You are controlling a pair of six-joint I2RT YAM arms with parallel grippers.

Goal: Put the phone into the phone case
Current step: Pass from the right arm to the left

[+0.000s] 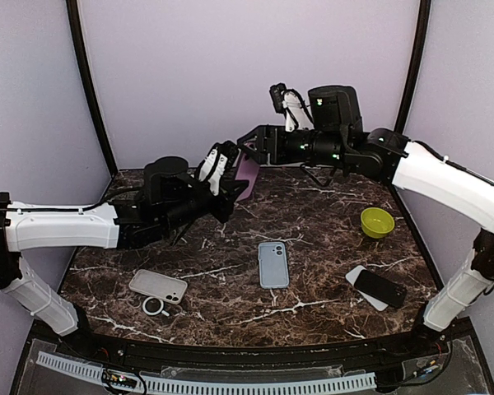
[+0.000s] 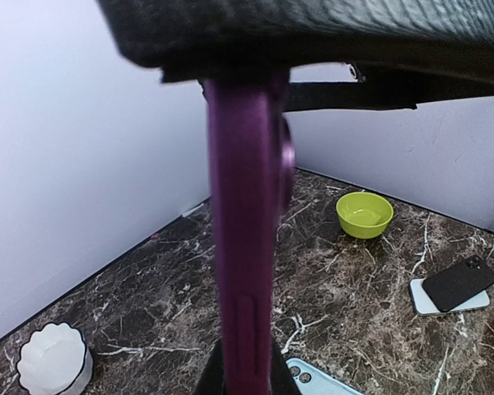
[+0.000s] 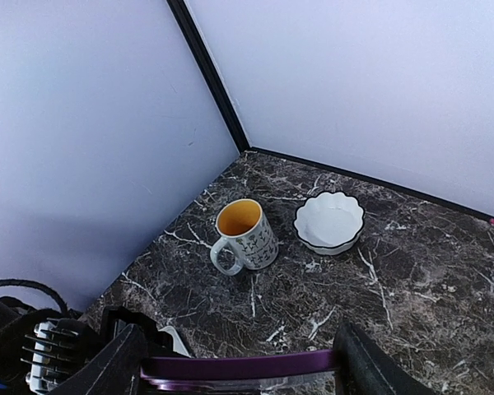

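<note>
A purple phone case (image 1: 247, 174) hangs in the air above the back middle of the table, held by both grippers. My left gripper (image 1: 230, 188) is shut on its lower end. My right gripper (image 1: 252, 153) is shut across its upper end. In the left wrist view the case (image 2: 243, 247) stands edge-on with side buttons showing. In the right wrist view it (image 3: 239, 364) spans between my two fingers, with a glassy strip under the purple edge. I cannot tell whether a phone sits inside it. A black phone (image 1: 380, 288) lies on a white case at the right.
A light blue phone or case (image 1: 272, 263) lies face down mid-table. A pale case (image 1: 158, 285) and a ring (image 1: 154, 306) lie front left. A green bowl (image 1: 377, 221) stands right. A patterned mug (image 3: 245, 234) and a white scalloped bowl (image 3: 329, 222) stand at the back left.
</note>
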